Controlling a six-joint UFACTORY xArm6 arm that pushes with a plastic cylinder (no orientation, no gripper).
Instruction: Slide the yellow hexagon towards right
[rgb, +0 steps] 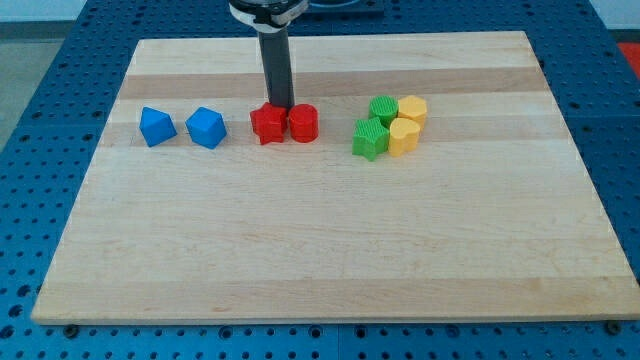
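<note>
The yellow hexagon (412, 109) sits right of the board's centre, near the view's top. It touches a green block (383, 109) on its left and a second yellow block (403, 137) below it. A green star (369, 139) lies left of that second yellow block. My tip (278, 105) is far to the left of the yellow hexagon. It stands just above the seam between a red star (267, 124) and a red cylinder (303, 123), close to or touching them.
Two blue blocks (157, 126) (206, 127) lie in a row at the view's left. The wooden board (320, 250) rests on a blue perforated table, and its right edge is some way beyond the yellow blocks.
</note>
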